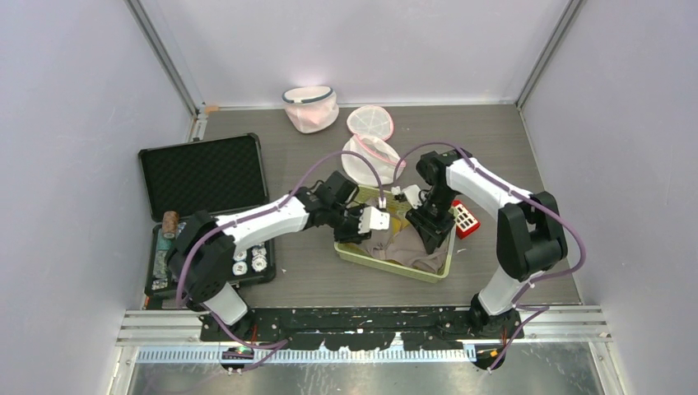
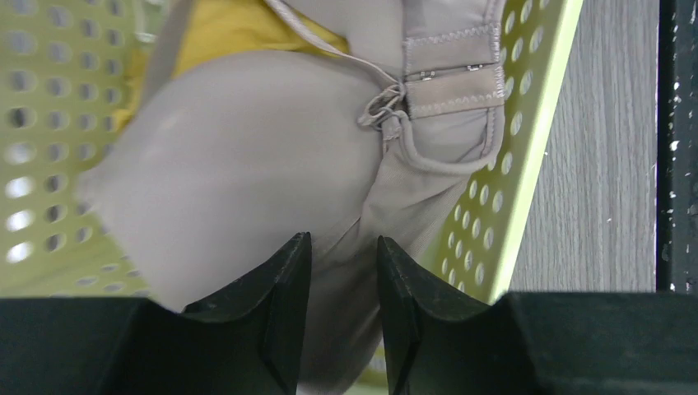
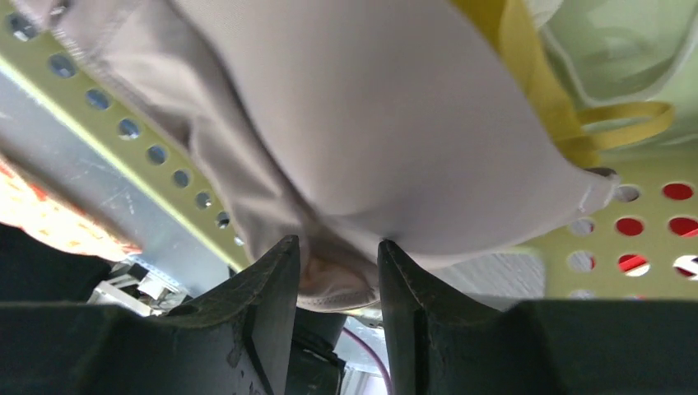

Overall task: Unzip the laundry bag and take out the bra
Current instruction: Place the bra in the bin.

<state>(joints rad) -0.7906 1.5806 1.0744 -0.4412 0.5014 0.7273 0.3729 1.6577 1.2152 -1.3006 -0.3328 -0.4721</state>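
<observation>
A: Tray (image 1: 387,262) where?
B: Mid table (image 1: 510,148), a bit twd 5 o'clock. Bra (image 1: 411,245) in it, on the 5 o'clock side. Another garment (image 2: 222,37) under it, twd 12.
A: Bags?
B: Far laundry bag (image 1: 311,109) at 12, by the back wall. Near laundry bag (image 1: 370,141) betw. that & the tray, just beside the tray's 12 edge.
A: L side?
B: Open case (image 1: 202,177) at 9. Lid twd 12, base twd 6 w/ small parts in it, partly under the L arm.
A: R of tray?
B: Small gridded block (image 1: 466,218), just beside the rim at 3.
A: Grippers?
B: Both over the tray. Left gripper (image 2: 344,247) at its 10, right gripper (image 3: 337,247) at its 2. Bra fabric betw. each one's fingers.
</observation>
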